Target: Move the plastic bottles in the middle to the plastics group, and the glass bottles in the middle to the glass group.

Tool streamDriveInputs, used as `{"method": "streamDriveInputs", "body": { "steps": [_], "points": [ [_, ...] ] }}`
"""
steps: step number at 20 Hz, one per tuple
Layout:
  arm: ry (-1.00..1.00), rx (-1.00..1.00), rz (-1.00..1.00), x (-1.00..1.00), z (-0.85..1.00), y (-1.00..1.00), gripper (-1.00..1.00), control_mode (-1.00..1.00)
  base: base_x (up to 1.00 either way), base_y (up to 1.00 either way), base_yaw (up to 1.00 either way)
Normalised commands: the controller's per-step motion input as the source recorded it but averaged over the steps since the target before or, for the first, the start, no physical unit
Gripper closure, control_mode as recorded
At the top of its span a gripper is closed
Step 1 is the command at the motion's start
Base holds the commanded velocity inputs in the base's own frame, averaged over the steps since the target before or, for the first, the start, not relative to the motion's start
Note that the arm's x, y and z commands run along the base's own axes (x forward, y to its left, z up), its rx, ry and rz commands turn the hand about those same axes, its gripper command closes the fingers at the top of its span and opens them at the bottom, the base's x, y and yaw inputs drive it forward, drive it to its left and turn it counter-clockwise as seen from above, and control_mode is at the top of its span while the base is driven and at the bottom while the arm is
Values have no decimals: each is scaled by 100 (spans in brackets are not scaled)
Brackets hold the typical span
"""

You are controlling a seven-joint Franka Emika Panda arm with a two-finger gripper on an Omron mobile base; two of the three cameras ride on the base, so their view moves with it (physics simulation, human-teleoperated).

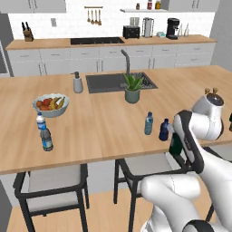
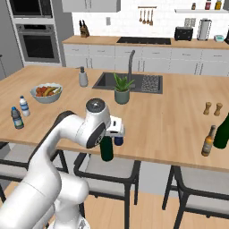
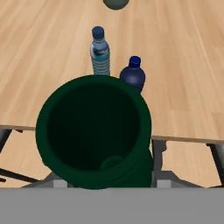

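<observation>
I am holding the green wine bottle (image 3: 94, 131) in the gripper (image 2: 109, 134), jaws closed around its body; in the hand view its top end is facing the camera. In the right base view the bottle is hanging off the near edge of the table (image 2: 170, 116), above the stools, clear of the wood. Just beyond it, the pale-blue water bottle (image 3: 100, 51) and the squat navy bottle (image 3: 132, 75) are standing upright, close together, near the table edge, both untouched.

I judge the glass step to be in hand: bottle lifted, not yet delivered. Farther right, a brown bottle (image 2: 208, 141) and a dark bottle (image 2: 222, 130) at the picture's edge are standing as the glass group. Far left, the two small bottles (image 1: 43, 132) are waiting beside the fruit bowl (image 1: 50, 104).

Next move, as I read it: carrying the wine bottle rightward and setting it upright beside those dark bottles without knocking them.
</observation>
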Motion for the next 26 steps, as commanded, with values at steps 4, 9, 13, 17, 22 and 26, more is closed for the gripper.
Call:
{"method": "streamDriveInputs", "body": {
  "steps": [4,9,13,17,22,26],
  "points": [
    [-5,0,-1,-12,15,-91,100,-100,0,0,0],
    [-1,0,0,0,13,-98,100,-100,0,0,0],
    [0,-2,0,21,30,-75,100,-100,0,0,0],
    [0,-1,0,38,32,-40,100,-100,0,0,0],
    [0,-5,0,37,16,-12,100,-100,0,0,0],
    [0,-6,0,39,2,-8,100,-100,0,0,0]
  ]
}}
